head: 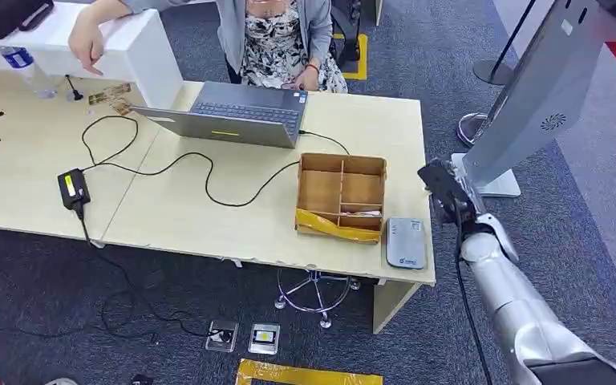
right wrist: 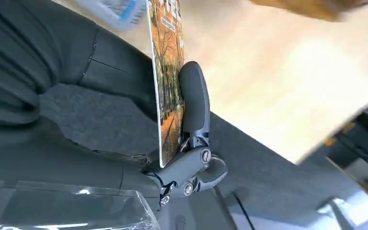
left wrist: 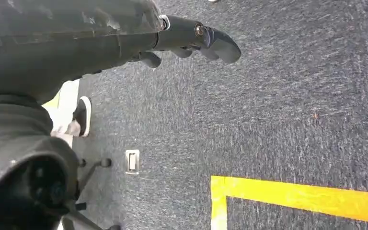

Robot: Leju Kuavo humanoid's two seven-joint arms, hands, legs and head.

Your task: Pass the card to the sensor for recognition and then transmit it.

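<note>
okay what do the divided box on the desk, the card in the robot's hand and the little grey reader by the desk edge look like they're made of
Divided box: looks like thin wood or stiff brown board, matte, with yellow tape along its front.
Card: thin and stiff, glossy printed autumn-tree picture, probably plastic or laminated; the right hand pinches it.
Reader: smooth light-grey shell, likely moulded plastic.
Desk: pale wood-look laminate, apparently.

surface: pale wood table (head: 208, 216) | near right corner: grey sensor (head: 406, 241), just beside cardboard divided box (head: 342, 196) | far edge, middle: open laptop (head: 237, 112) | left part: black power adapter (head: 73, 188) with looping cable (head: 168, 164) | far left corner: plastic bottle (head: 26, 68)
</note>
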